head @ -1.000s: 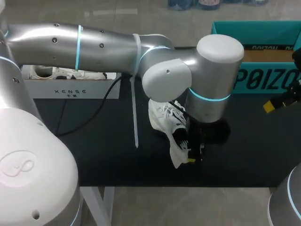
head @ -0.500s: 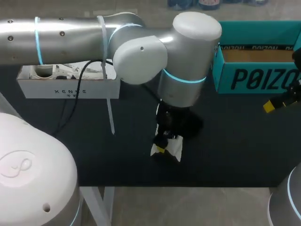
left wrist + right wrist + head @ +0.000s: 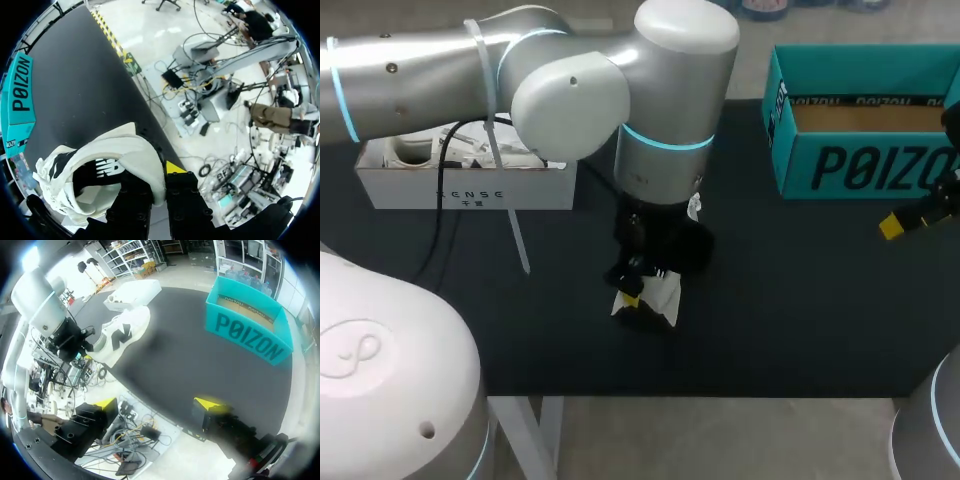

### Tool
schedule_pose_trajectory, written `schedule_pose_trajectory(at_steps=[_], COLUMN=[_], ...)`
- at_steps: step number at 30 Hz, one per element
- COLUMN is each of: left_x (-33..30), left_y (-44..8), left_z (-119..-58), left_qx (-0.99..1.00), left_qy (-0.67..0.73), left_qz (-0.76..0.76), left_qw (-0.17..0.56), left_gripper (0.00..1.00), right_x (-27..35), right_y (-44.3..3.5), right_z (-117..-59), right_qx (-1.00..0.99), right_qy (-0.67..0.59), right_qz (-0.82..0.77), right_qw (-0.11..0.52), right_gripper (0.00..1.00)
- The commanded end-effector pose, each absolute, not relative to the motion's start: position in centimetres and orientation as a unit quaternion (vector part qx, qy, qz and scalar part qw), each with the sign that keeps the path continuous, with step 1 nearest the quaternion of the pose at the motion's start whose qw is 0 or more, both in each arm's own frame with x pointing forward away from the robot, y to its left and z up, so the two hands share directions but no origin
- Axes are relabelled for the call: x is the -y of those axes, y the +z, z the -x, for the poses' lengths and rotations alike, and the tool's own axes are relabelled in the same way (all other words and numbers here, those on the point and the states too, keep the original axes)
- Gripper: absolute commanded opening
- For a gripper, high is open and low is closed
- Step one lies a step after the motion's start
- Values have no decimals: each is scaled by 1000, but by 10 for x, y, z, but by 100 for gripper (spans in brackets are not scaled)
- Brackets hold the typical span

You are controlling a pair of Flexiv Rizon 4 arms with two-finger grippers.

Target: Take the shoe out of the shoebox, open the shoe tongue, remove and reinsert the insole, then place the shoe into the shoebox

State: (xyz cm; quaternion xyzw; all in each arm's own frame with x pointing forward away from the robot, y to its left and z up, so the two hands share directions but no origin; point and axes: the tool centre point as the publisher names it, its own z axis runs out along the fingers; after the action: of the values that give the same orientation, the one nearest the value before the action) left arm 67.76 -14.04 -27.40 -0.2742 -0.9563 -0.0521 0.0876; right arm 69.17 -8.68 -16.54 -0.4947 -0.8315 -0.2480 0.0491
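A white sneaker point(image 3: 100, 165) with dark lining is held at its heel collar, my left gripper point(image 3: 156, 182) shut on it. In the head view that gripper point(image 3: 636, 293) is over the table's front middle, and only a white bit of the shoe point(image 3: 666, 290) shows under the wrist. In the right wrist view the sneaker point(image 3: 122, 335) juts out sideways from the left arm point(image 3: 47, 305). The teal shoebox point(image 3: 860, 165) stands open at the back right. My right gripper point(image 3: 157, 405) is open with nothing in it, at the table's right edge point(image 3: 912, 220).
A white box point(image 3: 465, 185) holding assorted white items stands at the back left, also visible in the right wrist view point(image 3: 132, 294). A cable point(image 3: 445, 225) hangs from the left arm in front of it. Black table surface point(image 3: 800, 300) lies between the two grippers.
My left arm has swung to the left, carrying the shoe, which has turned under the wrist so less of it shows. The right arm has stayed put.
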Motion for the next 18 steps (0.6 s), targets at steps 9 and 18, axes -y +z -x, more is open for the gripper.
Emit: schedule_pose_trajectory(at_steps=[9, 18], left_x=[135, 38], left_y=[-270, -252], left_z=[-679, -733], left_qx=[945, 863], left_qy=[-56, -161], left_qz=[311, 479], left_qw=[83, 18], left_gripper=[0, 0], right_x=[86, 86], right_y=[-166, -166], right_z=[-693, -693], right_qx=[831, 831], right_qy=[-247, -247], right_qz=[495, 495], right_qw=[49, 49], right_gripper=[100, 100])
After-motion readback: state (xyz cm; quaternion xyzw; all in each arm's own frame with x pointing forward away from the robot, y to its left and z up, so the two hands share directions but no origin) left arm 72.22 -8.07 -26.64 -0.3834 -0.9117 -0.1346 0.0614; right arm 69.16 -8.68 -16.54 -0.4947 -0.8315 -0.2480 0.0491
